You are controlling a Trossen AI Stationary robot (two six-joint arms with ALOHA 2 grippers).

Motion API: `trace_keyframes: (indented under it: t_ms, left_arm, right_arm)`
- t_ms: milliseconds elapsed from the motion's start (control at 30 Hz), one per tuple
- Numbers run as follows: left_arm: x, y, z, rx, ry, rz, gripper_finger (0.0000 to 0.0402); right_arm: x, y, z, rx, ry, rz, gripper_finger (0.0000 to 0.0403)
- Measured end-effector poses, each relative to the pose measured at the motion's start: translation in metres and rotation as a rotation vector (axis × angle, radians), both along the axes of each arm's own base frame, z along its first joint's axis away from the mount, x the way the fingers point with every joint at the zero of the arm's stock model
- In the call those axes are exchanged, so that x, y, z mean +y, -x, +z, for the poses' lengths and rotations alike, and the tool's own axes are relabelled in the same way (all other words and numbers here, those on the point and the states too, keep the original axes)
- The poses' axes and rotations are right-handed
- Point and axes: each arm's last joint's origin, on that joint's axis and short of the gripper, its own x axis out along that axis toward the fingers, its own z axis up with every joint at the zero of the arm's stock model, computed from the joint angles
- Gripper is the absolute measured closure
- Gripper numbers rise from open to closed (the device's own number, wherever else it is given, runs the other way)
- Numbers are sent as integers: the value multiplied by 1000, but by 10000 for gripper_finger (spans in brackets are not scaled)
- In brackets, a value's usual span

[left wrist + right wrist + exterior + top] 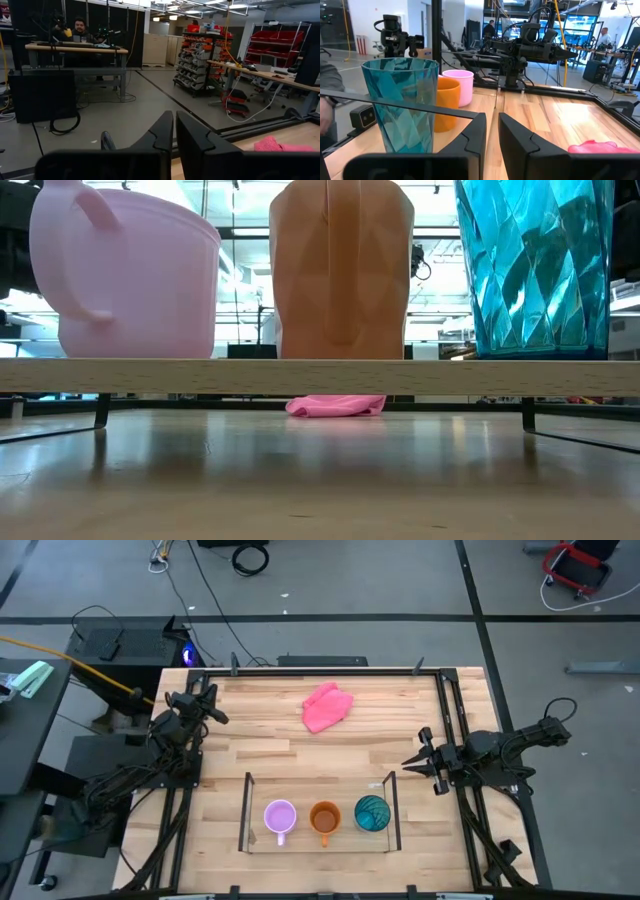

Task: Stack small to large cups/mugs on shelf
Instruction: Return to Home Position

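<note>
You looked to be on the return-to-home step. The shelf at lower centre of the high view held the lilac mug, orange mug and teal cup in a row, each apparently empty. The left gripper sat mid-left, jaws almost pressed together. The right gripper sat mid-right, jaws slightly apart and holding nothing. The next move, I judged, called only for parking both arms.
</note>
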Motion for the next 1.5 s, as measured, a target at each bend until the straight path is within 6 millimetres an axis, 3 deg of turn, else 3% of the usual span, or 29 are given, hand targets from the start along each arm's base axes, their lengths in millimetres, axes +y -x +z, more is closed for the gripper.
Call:
trace_keyframes:
  t_ms: [1500]
  left_arm:
    - [0, 0, 0, -2, -1, -1, 371]
  right_arm:
    - [0, 0, 0, 2, 0, 0, 345]
